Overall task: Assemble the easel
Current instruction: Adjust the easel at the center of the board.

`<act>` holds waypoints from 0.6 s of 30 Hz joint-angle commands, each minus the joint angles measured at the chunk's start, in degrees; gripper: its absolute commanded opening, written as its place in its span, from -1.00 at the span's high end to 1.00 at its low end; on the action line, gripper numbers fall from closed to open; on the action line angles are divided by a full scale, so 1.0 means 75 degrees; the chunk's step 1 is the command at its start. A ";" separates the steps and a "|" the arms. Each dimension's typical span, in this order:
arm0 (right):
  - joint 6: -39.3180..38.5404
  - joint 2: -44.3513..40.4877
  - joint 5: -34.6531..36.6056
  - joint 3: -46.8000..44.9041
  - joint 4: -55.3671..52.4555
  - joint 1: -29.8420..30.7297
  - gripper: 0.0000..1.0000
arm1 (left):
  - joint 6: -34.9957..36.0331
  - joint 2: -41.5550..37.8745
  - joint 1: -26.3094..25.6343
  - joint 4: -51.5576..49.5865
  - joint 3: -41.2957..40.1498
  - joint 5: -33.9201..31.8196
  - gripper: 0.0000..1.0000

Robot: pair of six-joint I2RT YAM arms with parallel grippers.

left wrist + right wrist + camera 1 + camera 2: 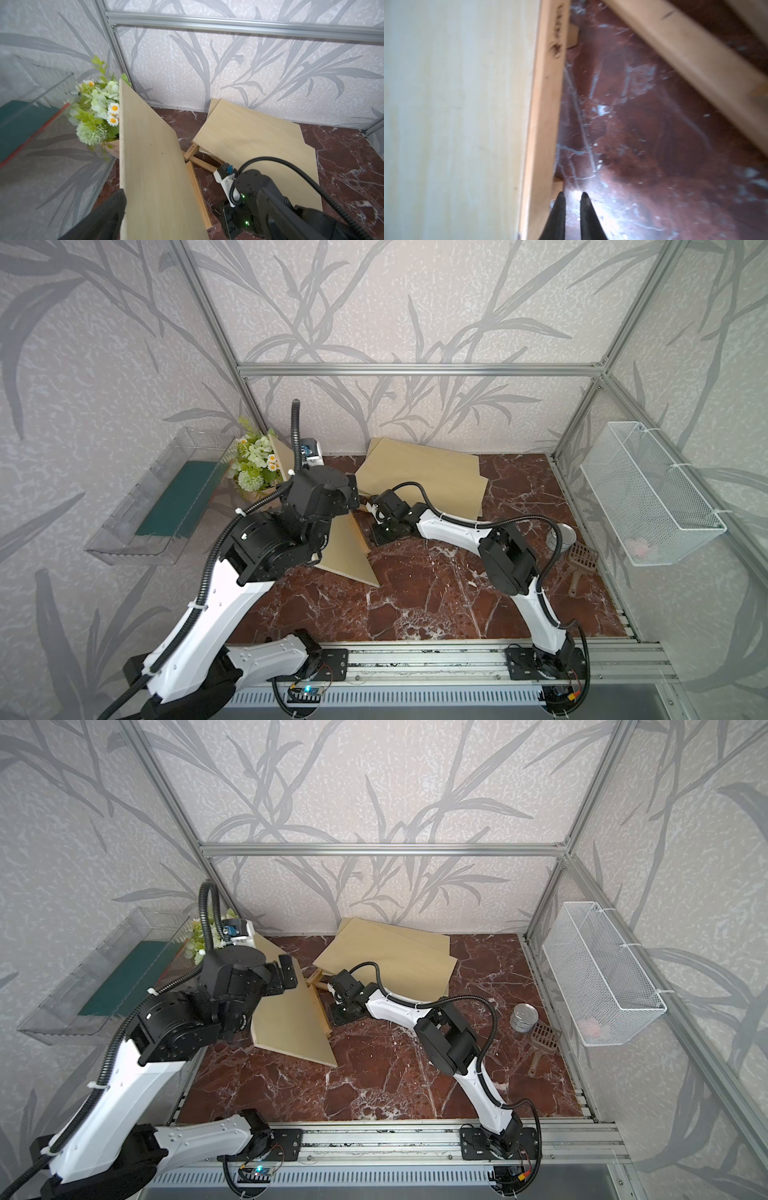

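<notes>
A pale wooden board [345, 551] [291, 1019] [153, 166] leans tilted at centre-left, with a wooden strip [197, 191] [546, 104] along its lower right edge. Crossed easel sticks [316, 979] [199, 161] [685, 52] lie on the marble behind it, partly under two flat boards [432, 481] [249, 141]. My left gripper [286, 975] [192, 191] is wide open at the tilted board's upper part, one finger [116, 207] against its edge. My right gripper [572, 194] is low over the marble beside the strip. Its fingertips stand almost together with nothing between them.
A flower box [253, 464] [97, 116] stands behind the tilted board at the back left. A clear bin with a green pad [166, 502] hangs on the left wall. A tin can [524, 1017] and a brown scoop [542, 1042] sit at the right. A wire basket [652, 493] hangs on the right wall.
</notes>
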 commanded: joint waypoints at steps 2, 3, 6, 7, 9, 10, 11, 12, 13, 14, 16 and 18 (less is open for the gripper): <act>-0.0199 0.0064 -0.0256 0.0295 0.0020 0.0107 0.67 | 0.0398 0.0132 0.0042 -0.0594 0.0616 -0.0470 -0.98; -0.0237 0.0085 -0.0254 0.0322 -0.0013 0.0116 0.67 | 0.0484 0.0084 0.0068 -0.0455 0.0636 -0.0369 -0.98; -0.0444 0.0116 -0.0225 0.0421 -0.0180 0.0189 0.67 | 0.0555 0.0013 0.0120 -0.0278 0.0711 -0.0217 -0.98; -0.0519 0.0119 -0.0199 0.0438 -0.0239 0.0223 0.67 | 0.0551 0.0014 0.0140 -0.0289 0.0745 -0.0196 -0.98; -0.0627 0.0113 -0.0149 0.0426 -0.0323 0.0282 0.67 | 0.0525 0.0007 0.0162 -0.0348 0.0744 -0.0163 -0.98; -0.0685 0.0105 -0.0146 0.0427 -0.0375 0.0322 0.67 | 0.0479 0.0004 0.0168 -0.0391 0.0732 -0.0157 -0.98; -0.0749 0.0093 -0.0146 0.0411 -0.0419 0.0359 0.68 | 0.0448 -0.0004 0.0177 -0.0434 0.0693 -0.0148 -0.98; -0.0788 0.0074 -0.0146 0.0390 -0.0444 0.0404 0.68 | 0.0418 -0.0028 0.0180 -0.0468 0.0663 -0.0140 -0.98; -0.0840 0.0048 -0.0155 0.0365 -0.0447 0.0450 0.68 | 0.0385 -0.0039 0.0191 -0.0504 0.0616 -0.0124 -0.98; -0.0881 0.0035 -0.0164 0.0336 -0.0446 0.0502 0.67 | 0.0337 -0.0043 0.0200 -0.0539 0.0587 -0.0132 -0.98; -0.0949 0.0029 -0.0234 0.0334 -0.0461 0.0610 0.68 | 0.0265 -0.0095 0.0224 -0.0539 0.0514 -0.0103 -0.98; -0.1010 0.0051 -0.0382 0.0336 -0.0450 0.0717 0.68 | 0.0213 -0.0133 0.0237 -0.0510 0.0471 -0.0072 -0.98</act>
